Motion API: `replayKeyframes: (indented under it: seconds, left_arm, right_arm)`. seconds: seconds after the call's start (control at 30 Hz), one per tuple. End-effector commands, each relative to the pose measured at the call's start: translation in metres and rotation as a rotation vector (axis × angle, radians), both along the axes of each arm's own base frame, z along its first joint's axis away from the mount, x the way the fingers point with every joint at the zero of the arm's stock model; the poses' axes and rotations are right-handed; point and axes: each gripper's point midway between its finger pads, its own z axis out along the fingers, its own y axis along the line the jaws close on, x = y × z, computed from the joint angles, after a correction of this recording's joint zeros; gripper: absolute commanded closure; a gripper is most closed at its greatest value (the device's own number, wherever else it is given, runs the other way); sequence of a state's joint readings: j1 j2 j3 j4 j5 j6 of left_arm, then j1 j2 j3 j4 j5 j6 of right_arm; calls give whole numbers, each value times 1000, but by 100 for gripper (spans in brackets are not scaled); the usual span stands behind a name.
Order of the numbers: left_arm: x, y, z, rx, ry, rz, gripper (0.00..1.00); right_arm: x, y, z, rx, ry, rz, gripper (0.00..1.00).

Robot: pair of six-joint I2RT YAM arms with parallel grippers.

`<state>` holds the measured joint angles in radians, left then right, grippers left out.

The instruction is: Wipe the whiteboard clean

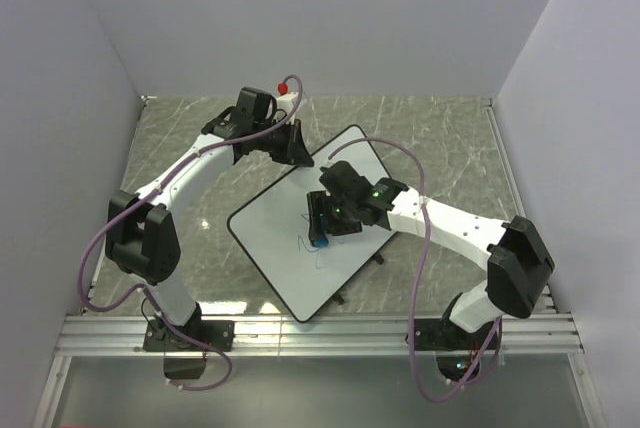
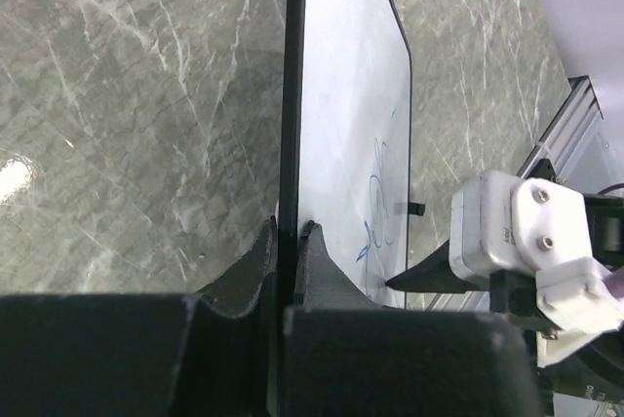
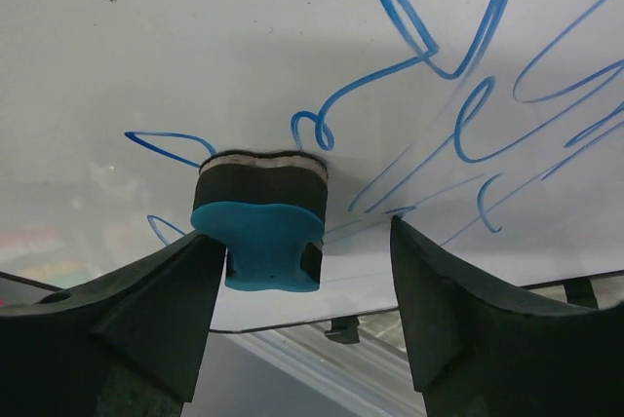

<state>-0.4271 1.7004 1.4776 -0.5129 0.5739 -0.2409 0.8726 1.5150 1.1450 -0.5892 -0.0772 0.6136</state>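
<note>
Right gripper (image 3: pixel 304 240) stood spread, eraser (image 3: pixel 261 242) touching one finger; my left gripper (image 2: pixel 290 234) pinched the board's (image 2: pixel 341 95) edge. Scribbles (image 3: pixel 458 95) looked unwiped; erasing mostly ahead.

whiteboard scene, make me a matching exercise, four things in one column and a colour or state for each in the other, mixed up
1 whiteboard
2 eraser
3 left gripper
4 right gripper

a open, gap on one side of the eraser
b blue scribbles on it
c shut on the whiteboard's edge
d blue top, dark pad against the whiteboard

Pairs: 1-b, 2-d, 3-c, 4-a
</note>
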Motion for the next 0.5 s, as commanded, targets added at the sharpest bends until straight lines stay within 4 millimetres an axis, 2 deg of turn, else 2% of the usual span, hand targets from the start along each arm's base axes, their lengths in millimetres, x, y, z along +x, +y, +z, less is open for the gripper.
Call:
replayKeyframes:
  seconds: [0.0,0.1,0.27,0.37,0.47]
  left_arm:
    - [14,14,4,106,-104,30,100]
    - [14,15,3,108,-108,29,100]
    - [12,17,4,110,-111,34,100]
    - [11,19,3,112,-114,40,100]
    - [10,20,2,111,-117,42,100]
  right_arm:
    - [20,1,11,-18,-67,-45,25]
    - [28,3,28,-18,-95,-62,27]
    - [35,2,60,16,-151,-107,45]
    - [35,1,70,33,-157,-113,55]
    - [31,3,67,41,-138,-102,55]
